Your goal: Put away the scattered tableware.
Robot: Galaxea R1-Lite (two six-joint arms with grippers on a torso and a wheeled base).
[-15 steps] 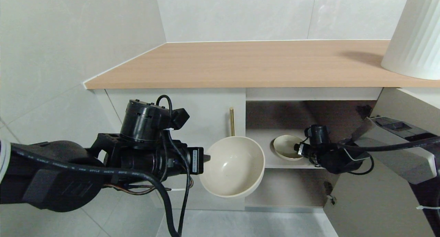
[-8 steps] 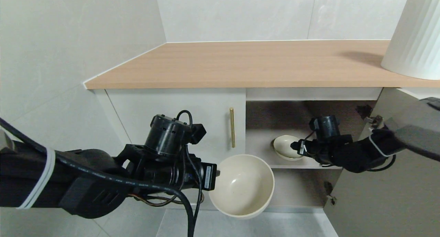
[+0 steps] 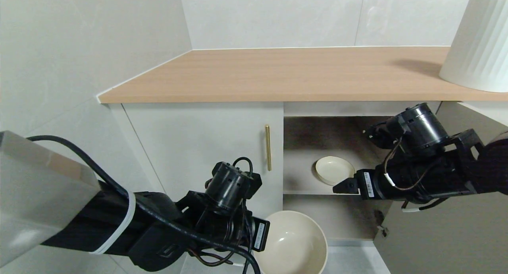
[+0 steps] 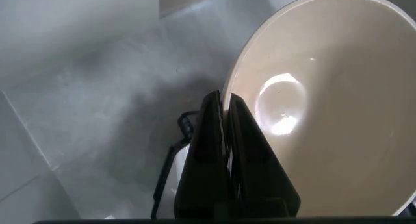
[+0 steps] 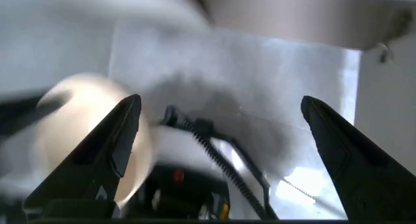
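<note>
A large cream bowl (image 3: pixel 295 244) hangs low in front of the cupboard, in mid-air above the floor. My left gripper (image 3: pixel 266 231) is shut on its rim; in the left wrist view the gripper (image 4: pixel 226 104) pinches the bowl (image 4: pixel 325 100) at its edge. A small cream dish (image 3: pixel 334 170) lies on the shelf inside the open cupboard. My right gripper (image 3: pixel 340 186) is in front of that shelf, just apart from the dish. In the right wrist view this gripper (image 5: pixel 221 146) is wide open and holds nothing, with the large bowl (image 5: pixel 78 133) blurred beyond it.
The wooden countertop (image 3: pixel 285 73) runs above the cupboard, with a white ribbed lampshade (image 3: pixel 480 39) at its right end. The left door with its brass handle (image 3: pixel 267 147) is closed. The right door (image 3: pixel 432 234) stands swung open. Grey floor tiles (image 3: pixel 349 262) lie below.
My left arm has carried the large bowl down and to the right, toward the floor. My right gripper has drawn back out of the cupboard, away from the small dish.
</note>
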